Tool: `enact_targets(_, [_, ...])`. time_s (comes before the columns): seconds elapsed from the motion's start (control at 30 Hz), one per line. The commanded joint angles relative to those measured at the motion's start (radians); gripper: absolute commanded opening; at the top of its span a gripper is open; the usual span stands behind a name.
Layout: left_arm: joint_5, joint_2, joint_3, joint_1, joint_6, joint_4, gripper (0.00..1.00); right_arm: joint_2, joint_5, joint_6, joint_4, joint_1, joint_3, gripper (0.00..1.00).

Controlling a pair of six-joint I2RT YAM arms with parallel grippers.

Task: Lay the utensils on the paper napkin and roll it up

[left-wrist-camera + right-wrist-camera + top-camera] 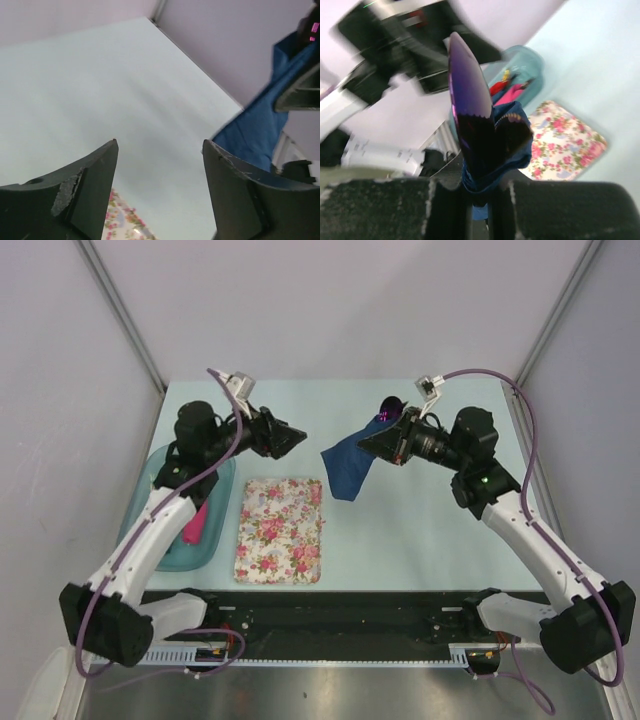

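We hold napkin and spoon aloft, at one o'clock from the floral mat.
Our right pincer pinches the limp, tear-prone paper napkin around the stiff, slick purple spoon; best gripped over the handle. Our left pincer stands spread, empty.

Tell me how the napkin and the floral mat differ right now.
The napkin is plain dark blue; the mat is pink-and-white floral. The napkin hangs crumpled in the air, pinched in the right gripper together with the spoon; the mat lies flat on the table, untouched. Both are thin sheets.
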Motion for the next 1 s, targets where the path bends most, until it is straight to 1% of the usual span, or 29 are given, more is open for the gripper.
enact_targets(0.0, [-0.169,-0.148,0.06,-0.009,0.237,-0.126,0.75,0.008,0.203,0.041,-0.049,-0.014,0.056,0.0])
enact_targets(0.03, [-0.172,-0.151,0.068,-0.017,0.252,-0.147,0.76,0.013,0.237,0.045,-0.057,-0.014,0.058,0.0])
enact_targets(0.13, [-0.208,-0.156,0.069,-0.094,0.286,-0.19,0.77,0.027,0.272,0.076,-0.06,-0.004,0.056,0.0])
enact_targets(0.17, [-0.227,-0.148,0.072,-0.146,0.292,-0.197,0.77,0.03,0.277,0.079,-0.06,0.008,0.055,0.0])
enact_targets(0.2, [-0.242,-0.14,0.075,-0.175,0.295,-0.192,0.78,0.037,0.275,0.085,-0.055,0.015,0.055,0.0])
enact_targets(0.33, [-0.277,-0.062,0.107,-0.311,0.305,-0.17,0.82,0.048,0.29,0.087,-0.057,0.042,0.062,0.0])
enact_targets(0.47, [-0.31,0.017,0.166,-0.374,0.296,-0.189,0.83,0.046,0.303,0.085,-0.063,0.053,0.07,0.0])
enact_targets(0.6, [-0.281,0.074,0.19,-0.395,0.256,-0.19,0.82,0.042,0.301,0.088,-0.058,0.055,0.072,0.0])
enact_targets(0.77, [-0.16,0.117,0.187,-0.393,0.182,-0.171,0.77,0.039,0.28,0.081,-0.034,0.058,0.072,0.0])
enact_targets(0.8, [-0.138,0.122,0.18,-0.388,0.167,-0.16,0.75,0.04,0.274,0.079,-0.028,0.056,0.072,0.0])
enact_targets(0.83, [-0.073,0.125,0.169,-0.376,0.145,-0.113,0.74,0.04,0.272,0.082,-0.024,0.055,0.07,0.0])
enact_targets(0.87, [-0.042,0.127,0.145,-0.367,0.099,-0.086,0.72,0.039,0.268,0.085,-0.017,0.055,0.069,0.0])
enact_targets(0.9, [-0.012,0.127,0.134,-0.359,0.082,-0.056,0.67,0.037,0.261,0.084,-0.008,0.053,0.067,0.0])
enact_targets(0.97, [0.038,0.128,0.117,-0.341,0.047,0.0,0.62,0.036,0.248,0.085,0.0,0.052,0.059,0.0])
